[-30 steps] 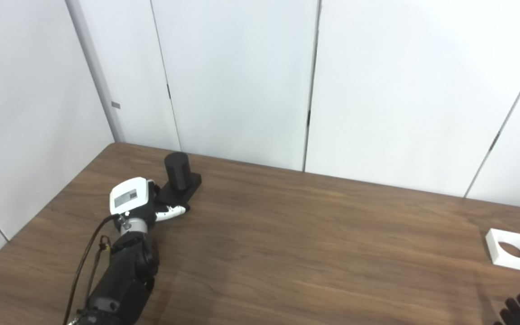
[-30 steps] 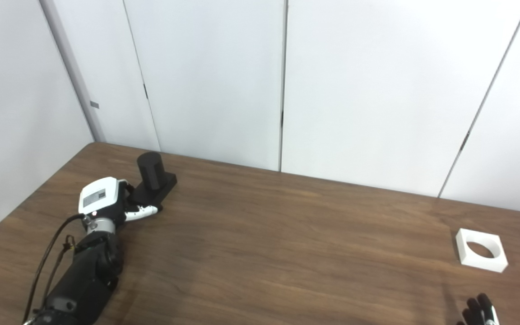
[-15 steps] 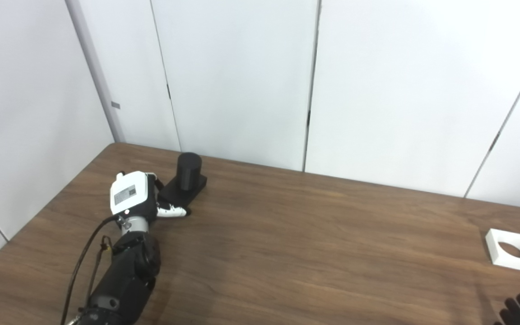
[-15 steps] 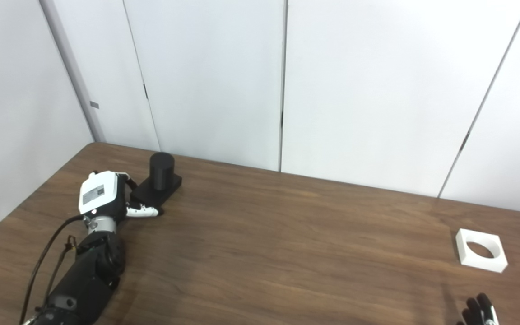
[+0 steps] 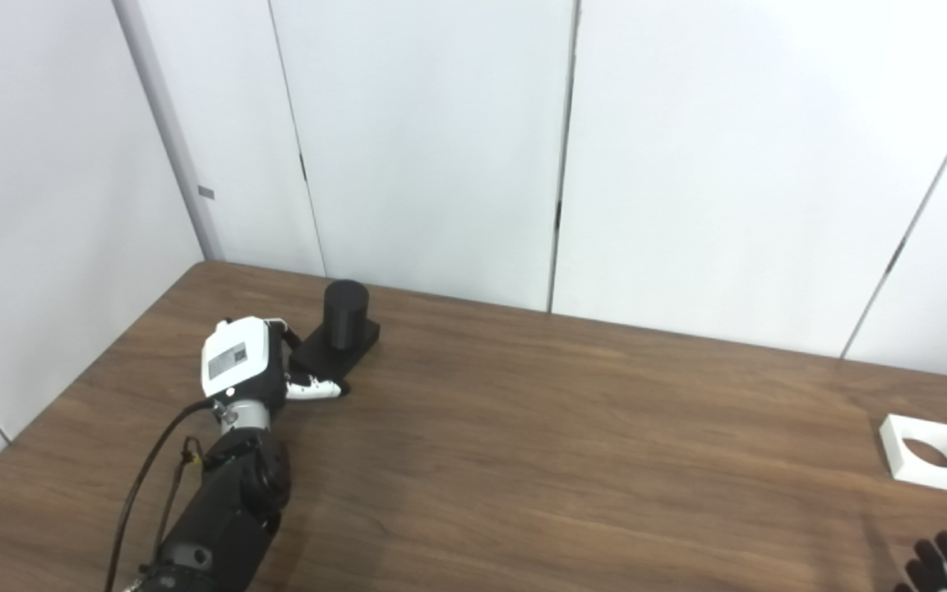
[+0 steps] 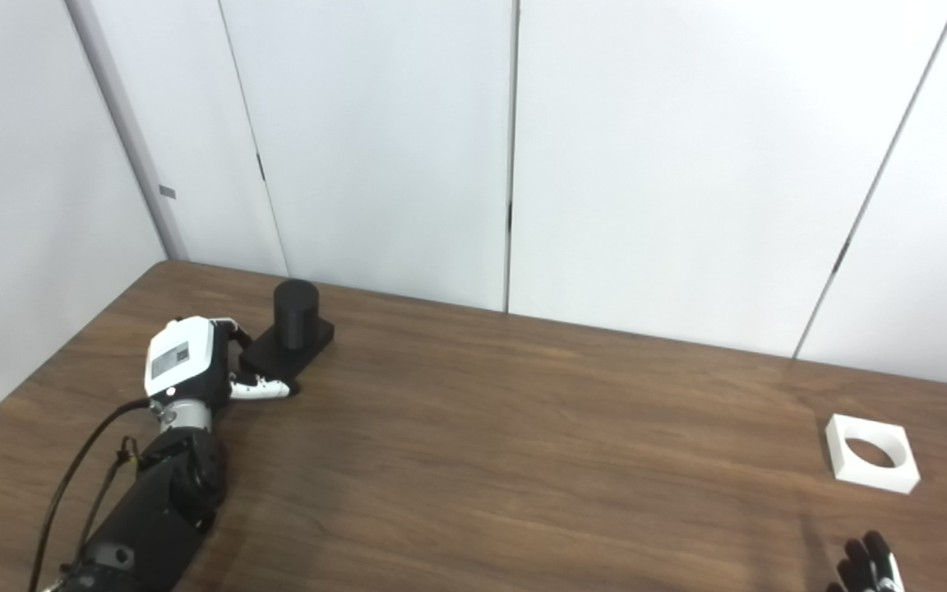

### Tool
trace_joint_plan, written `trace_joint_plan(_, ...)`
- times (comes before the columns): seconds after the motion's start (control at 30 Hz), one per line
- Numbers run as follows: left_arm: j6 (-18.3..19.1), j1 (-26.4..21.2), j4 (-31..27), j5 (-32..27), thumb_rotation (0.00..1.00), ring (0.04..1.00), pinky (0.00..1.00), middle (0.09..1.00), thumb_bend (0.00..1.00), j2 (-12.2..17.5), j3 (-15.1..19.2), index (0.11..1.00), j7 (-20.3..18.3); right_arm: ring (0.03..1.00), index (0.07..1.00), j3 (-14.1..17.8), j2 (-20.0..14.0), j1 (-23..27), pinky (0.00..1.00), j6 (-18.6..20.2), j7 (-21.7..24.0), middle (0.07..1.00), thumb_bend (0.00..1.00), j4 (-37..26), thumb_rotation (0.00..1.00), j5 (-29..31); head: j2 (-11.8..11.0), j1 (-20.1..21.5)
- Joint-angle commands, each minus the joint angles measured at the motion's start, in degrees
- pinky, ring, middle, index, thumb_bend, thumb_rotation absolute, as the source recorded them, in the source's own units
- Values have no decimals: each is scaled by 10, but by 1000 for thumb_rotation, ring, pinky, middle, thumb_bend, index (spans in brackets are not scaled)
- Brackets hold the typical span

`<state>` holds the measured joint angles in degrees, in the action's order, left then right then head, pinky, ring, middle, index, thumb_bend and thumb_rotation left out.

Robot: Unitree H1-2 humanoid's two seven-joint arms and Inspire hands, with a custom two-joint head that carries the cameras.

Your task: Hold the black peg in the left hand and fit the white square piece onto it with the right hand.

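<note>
Looking at the scene: a wooden table (image 5: 523, 427) sitting against white wall panels (image 5: 441, 148), with the two task parts parked at opposite ends.

Black peg (image 5: 346, 312): standing upright on its own flat square base at the far left of the table, base lying flat on the wood.

Left hand (image 5: 251, 366): reaching in from the bottom left and sitting right up against the near-left edge of the peg's base. Fingers are curling round that edge, with a white thumb tip (image 5: 321, 390) poking out along the front of it. Looks like it's gripping the base, but the fingers are mostly hiding behind the white back of the hand, so I'm only fairly sure it's actually clamping on.

White square piece (image 6: 872, 453): lying flat near the right edge of the table, well apart from the peg. The round hole in its middle is facing up and showing the brown wood of the table through it, so nothing's sitting in it.

Right hand (image 6: 868, 571): only the dark fingertips are peeking up at the bottom right corner, near the white piece but not touching it. They're looking a bit spread, though honestly can't tell how far the hand is opening.
</note>
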<state>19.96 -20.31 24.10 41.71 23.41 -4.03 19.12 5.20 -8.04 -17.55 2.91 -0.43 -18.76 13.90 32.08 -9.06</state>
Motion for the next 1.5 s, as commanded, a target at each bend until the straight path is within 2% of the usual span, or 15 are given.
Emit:
trace_joint_plan(0.0,-20,-10,-31,-9,47,840,973,748,519,21,1,484,-6,1000,1000,-7,21,-4,1000,6,0,991,615,-19,1000,-5,4,6)
trace_joint_plan(0.2,-57,27,-90,-24,50,832,940,747,517,27,-17,486,-44,1000,1000,-12,23,-4,1000,7,-6,998,574,-24,1000,-11,10,20)
trace_joint_plan(0.43,-85,72,-164,-29,50,850,970,759,515,25,-37,487,-87,1000,1000,-16,25,-6,1000,10,-10,998,546,-28,1000,-12,17,31)
trace_joint_plan(0.57,-110,98,-219,-40,48,863,977,772,512,32,-56,487,-139,1000,1000,-20,26,-6,1000,4,-12,991,521,-25,1000,-12,22,44)
trace_joint_plan(0.7,-120,115,-264,-43,51,879,986,801,510,44,-68,488,-194,1000,1000,-24,27,-5,1000,2,-14,992,491,-23,1000,-15,27,53)
trace_joint_plan(0.8,-141,128,-298,-71,49,893,986,817,510,54,-70,487,-241,1000,1000,-27,26,-3,1000,-5,-12,989,476,-20,1000,-16,32,60)
trace_joint_plan(0.9,-174,141,-321,-106,46,894,892,825,509,65,-74,488,-279,1000,1000,-28,26,-2,1000,-5,-12,986,485,-19,1000,-18,39,69)
trace_joint_plan(0.97,-205,149,-327,-111,46,890,887,823,510,70,-79,488,-288,1000,1000,-30,26,-1,1000,-7,-12,982,487,-18,1000,-19,47,81)
trace_joint_plan(1.03,-217,158,-336,-108,46,886,930,815,511,69,-84,488,-297,1000,1000,-32,26,0,1000,-8,-13,986,495,-17,1000,-24,53,87)
trace_joint_plan(1.3,-239,188,-384,-90,47,891,992,803,513,58,-113,487,-333,1000,1000,-42,37,4,1000,12,-24,972,490,-33,1000,-30,91,128)
trace_joint_plan(1.47,-247,202,-401,-78,47,886,1000,797,515,38,-133,487,-345,988,1000,-52,44,11,1000,27,-40,962,494,-43,1000,-46,110,149)
